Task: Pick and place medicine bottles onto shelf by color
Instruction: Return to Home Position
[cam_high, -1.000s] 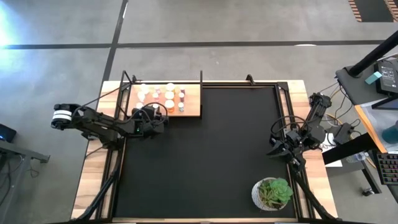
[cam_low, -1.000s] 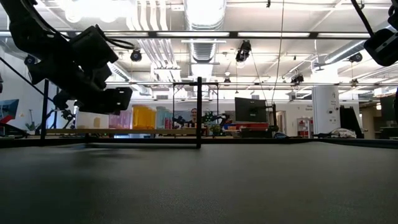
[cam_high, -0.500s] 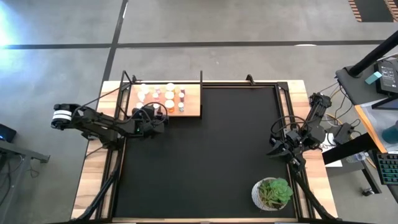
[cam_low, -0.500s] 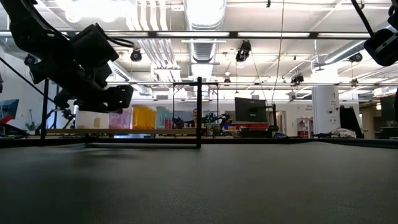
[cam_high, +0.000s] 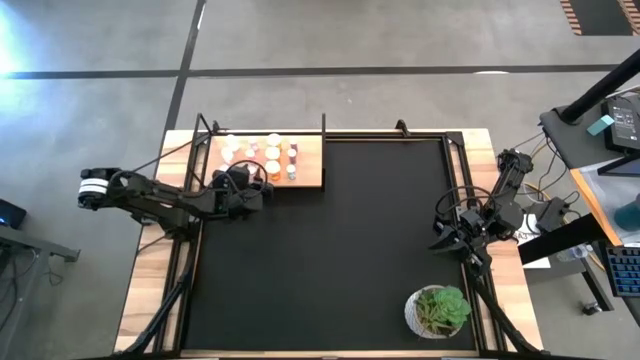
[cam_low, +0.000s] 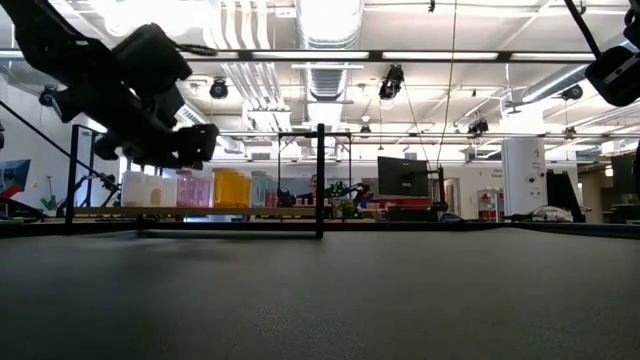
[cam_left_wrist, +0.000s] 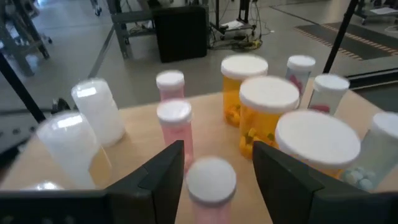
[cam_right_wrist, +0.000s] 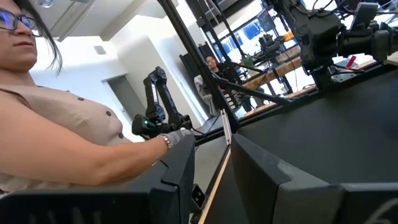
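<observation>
The light-wood shelf (cam_high: 308, 176) stands at the mat's far left with several medicine bottles (cam_high: 272, 152) upright on it. In the left wrist view these are orange ones (cam_left_wrist: 267, 112), pink ones (cam_left_wrist: 174, 121) and clear white ones (cam_left_wrist: 99, 109), all white-capped. My left gripper (cam_high: 262, 186) (cam_left_wrist: 217, 148) hovers open at the shelf's near left edge. Its fingers stand on either side of a white-capped pink bottle (cam_left_wrist: 211, 180) that rests on the board, with a gap on each side. My right gripper (cam_high: 445, 240) (cam_right_wrist: 214, 155) waits partly open at the mat's right edge.
A green plant in a white pot (cam_high: 440, 310) sits at the mat's near right. Thin black posts (cam_low: 320, 180) rise at the shelf's corners. A person (cam_right_wrist: 62, 137) shows beyond the table in the right wrist view. The black mat (cam_high: 320, 250) lies bare between the arms.
My left gripper has risen a little over the shelf's near edge. The bottles stand as before.
</observation>
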